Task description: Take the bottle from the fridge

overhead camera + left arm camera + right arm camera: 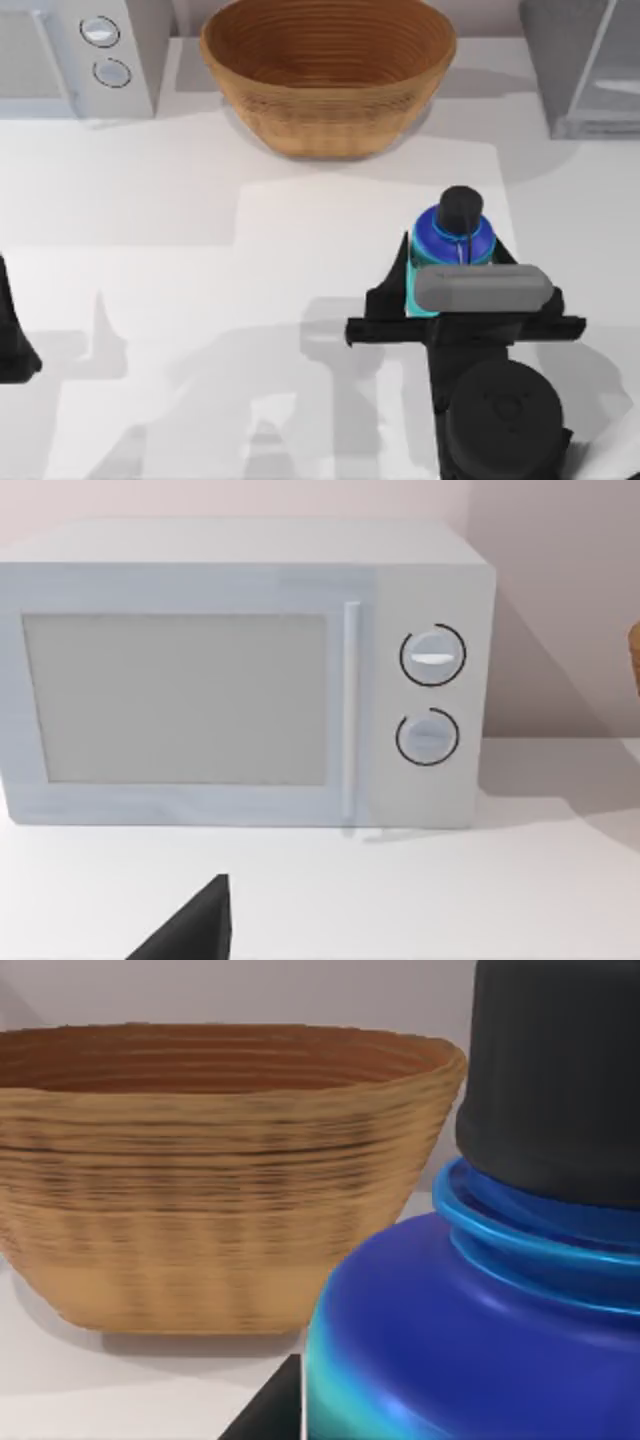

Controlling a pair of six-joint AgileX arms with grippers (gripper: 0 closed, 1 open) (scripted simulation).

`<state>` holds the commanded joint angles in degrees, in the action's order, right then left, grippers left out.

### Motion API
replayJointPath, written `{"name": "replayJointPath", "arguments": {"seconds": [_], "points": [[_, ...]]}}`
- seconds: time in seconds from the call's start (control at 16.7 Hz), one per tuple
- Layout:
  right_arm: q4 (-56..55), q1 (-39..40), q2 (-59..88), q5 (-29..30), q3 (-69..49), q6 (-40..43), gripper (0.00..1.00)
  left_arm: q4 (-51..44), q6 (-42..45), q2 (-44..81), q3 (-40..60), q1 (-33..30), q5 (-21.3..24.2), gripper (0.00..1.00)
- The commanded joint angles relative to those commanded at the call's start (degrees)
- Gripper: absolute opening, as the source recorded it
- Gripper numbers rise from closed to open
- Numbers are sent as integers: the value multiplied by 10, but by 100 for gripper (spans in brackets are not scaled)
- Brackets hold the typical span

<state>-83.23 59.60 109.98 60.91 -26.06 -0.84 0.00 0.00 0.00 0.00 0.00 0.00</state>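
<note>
Step in hand: the bottle (452, 243) is already out of the fridge (580, 65) and over open table (200, 260); judged from this, the carry or set-down part of the task is under way.
Bottle, position: right of the table's middle in the top view, in front of the woven bowl (328, 72) and well apart from it. It stands upright, black cap up, teal lower body between the black fingers.
Bottle, support: whether its base rests on the table or is held just above it cannot be told.
Right pincer (455, 290): closed on the bottle's lower body, one finger on each side, opened only as wide as the bottle. The arm's wrist sits behind it, toward the near edge.
Right wrist view: the bottle (480, 1310) is very close, with the bowl (215, 1170) beyond it on the table.
Fridge: at the far right corner, grey with a pale glass-like panel, well apart from the bottle. Its door position is not clear.
Left arm: parked at the table's left edge; a dark fingertip of the left pincer (190, 930) shows in its wrist view, facing the microwave (240, 675). Whether it is open or closed cannot be told.
Next move, judgement: if the bottle is not yet down, lower it straight, keep it upright, then part the fingers and draw back without tipping it.
Risk: a tall narrow bottle may topple if released at a tilt.
</note>
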Motion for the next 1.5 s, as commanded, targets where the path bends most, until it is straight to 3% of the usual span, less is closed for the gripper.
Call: {"name": "replayJointPath", "arguments": {"seconds": [0.6,0.9,1.5], "points": [[-48,-86,120,-84,-74,3,0,0,0,0,0,0,0,100],[-53,-93,129,-92,-81,3,0,0,0,0,0,0,0,100],[-53,-93,129,-92,-81,3,75,0,0,0,0,0,0,100]]}}
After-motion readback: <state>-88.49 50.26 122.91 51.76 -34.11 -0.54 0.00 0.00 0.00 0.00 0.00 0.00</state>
